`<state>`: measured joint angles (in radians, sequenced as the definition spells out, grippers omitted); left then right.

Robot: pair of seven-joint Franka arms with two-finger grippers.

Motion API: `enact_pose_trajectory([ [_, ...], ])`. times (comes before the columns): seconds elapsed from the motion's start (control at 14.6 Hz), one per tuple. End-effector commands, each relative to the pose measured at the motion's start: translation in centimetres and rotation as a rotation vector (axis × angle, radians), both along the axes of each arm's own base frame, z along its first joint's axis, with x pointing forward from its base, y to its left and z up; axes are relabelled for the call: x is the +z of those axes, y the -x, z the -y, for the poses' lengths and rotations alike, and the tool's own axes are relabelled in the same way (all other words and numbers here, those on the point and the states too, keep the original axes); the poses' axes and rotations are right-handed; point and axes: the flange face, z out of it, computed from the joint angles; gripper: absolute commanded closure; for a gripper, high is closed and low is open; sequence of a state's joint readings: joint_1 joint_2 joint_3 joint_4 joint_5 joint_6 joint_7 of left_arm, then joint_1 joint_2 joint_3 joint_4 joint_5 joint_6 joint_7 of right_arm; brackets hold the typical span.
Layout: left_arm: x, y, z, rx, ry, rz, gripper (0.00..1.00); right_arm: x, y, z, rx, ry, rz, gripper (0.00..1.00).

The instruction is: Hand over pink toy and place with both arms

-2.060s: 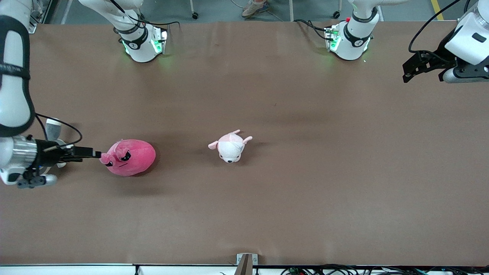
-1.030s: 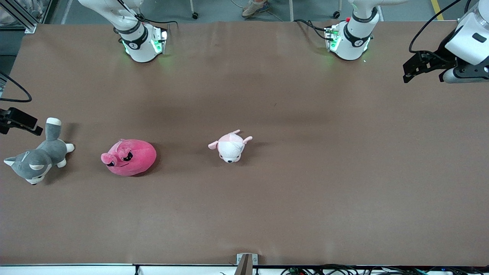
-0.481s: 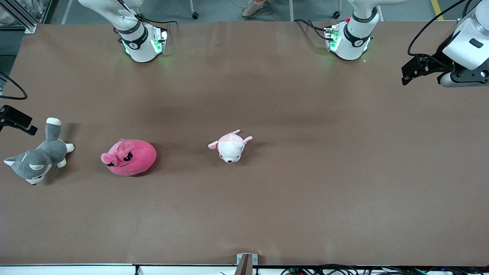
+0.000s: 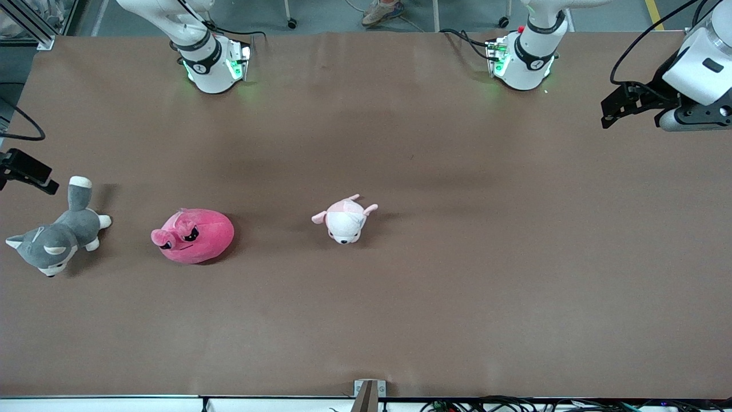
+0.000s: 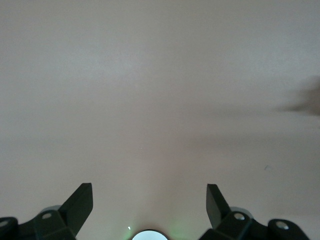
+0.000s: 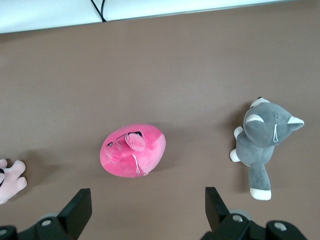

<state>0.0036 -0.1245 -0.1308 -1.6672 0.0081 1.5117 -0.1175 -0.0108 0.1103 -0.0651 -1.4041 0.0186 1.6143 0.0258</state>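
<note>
The pink toy [image 4: 193, 236] is a round hot-pink plush with black angry eyes. It lies on the brown table toward the right arm's end and shows in the right wrist view [image 6: 133, 150] too. My right gripper [image 4: 27, 170] is up over the table's edge at the right arm's end, above the grey dog's tail. It is open and empty [image 6: 147, 207]. My left gripper [image 4: 620, 106] is open and empty [image 5: 149, 200] over bare table at the left arm's end.
A grey-and-white plush dog [image 4: 54, 239] lies beside the pink toy at the right arm's end; it shows in the right wrist view [image 6: 262, 137]. A pale pink-and-white plush animal [image 4: 345, 219] lies mid-table. The brown table [image 4: 457, 274] is bare around them.
My right gripper was open above the pink toy; it has drawn back up toward the right arm's end. The toy stays put. The left gripper shifted slightly.
</note>
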Motion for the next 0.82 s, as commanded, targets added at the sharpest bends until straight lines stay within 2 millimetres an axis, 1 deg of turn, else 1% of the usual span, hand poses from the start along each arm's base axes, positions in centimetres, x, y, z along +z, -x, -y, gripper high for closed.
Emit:
enact_pose_trajectory([
  [0.0,0.3,0.1,0.0,-0.021,0.009,0.011,0.0,0.3,2.6,-0.2,0.023,0.019,0.001,0.0],
  [0.14,0.3,0.0,0.0,-0.021,0.008,0.011,0.0,-0.5,2.7,0.3,0.051,0.022,-0.002,0.0],
  [0.21,0.3,-0.1,0.0,-0.021,0.008,0.011,0.0,-0.5,3.1,0.3,0.051,0.022,0.01,0.0],
  [0.34,0.7,-0.5,-0.2,-0.017,0.009,0.017,0.0,0.0,4.6,0.0,0.054,0.02,0.026,0.0],
  [0.62,0.8,-0.6,-0.1,-0.017,0.008,0.017,0.0,0.8,6.4,0.0,0.049,0.017,0.029,0.0],
  [0.76,0.9,-0.6,-0.2,-0.015,0.007,0.019,0.0,0.5,6.4,-0.2,0.057,0.017,0.028,0.0],
])
